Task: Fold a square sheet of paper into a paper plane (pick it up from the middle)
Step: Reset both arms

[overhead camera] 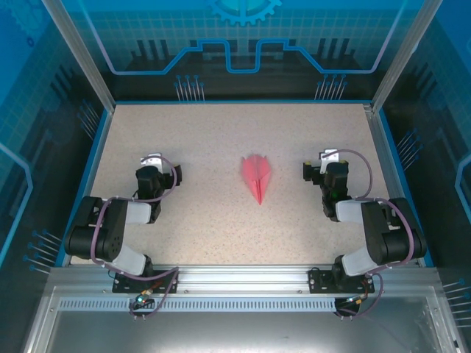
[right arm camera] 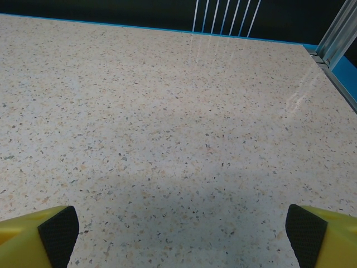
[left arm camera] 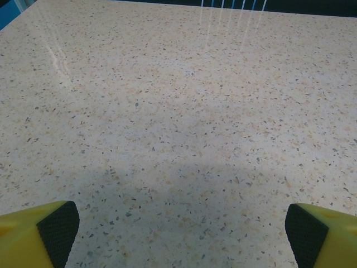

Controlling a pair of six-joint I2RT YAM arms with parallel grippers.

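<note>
Pads [left arm camera: 56, 231] of the left gripper [overhead camera: 153, 162] sit at the bottom corners of its wrist view, spread wide, with bare speckled table [left arm camera: 178, 111] between them. The right gripper [overhead camera: 329, 158] is spread just as wide and holds nothing either. Each rests well out to its own side of the paper plane [overhead camera: 256, 179], the left gripper to the plane's left and the right gripper to its right, and neither touches it. The plane lies flat between them, a narrow pink-red dart with a centre crease. Its point faces the arm bases and its broad tail faces the far edge. The folding looks finished. Wide, empty jaws and a gap on both sides suit a completed piece set down where nothing presses on its creases.
</note>
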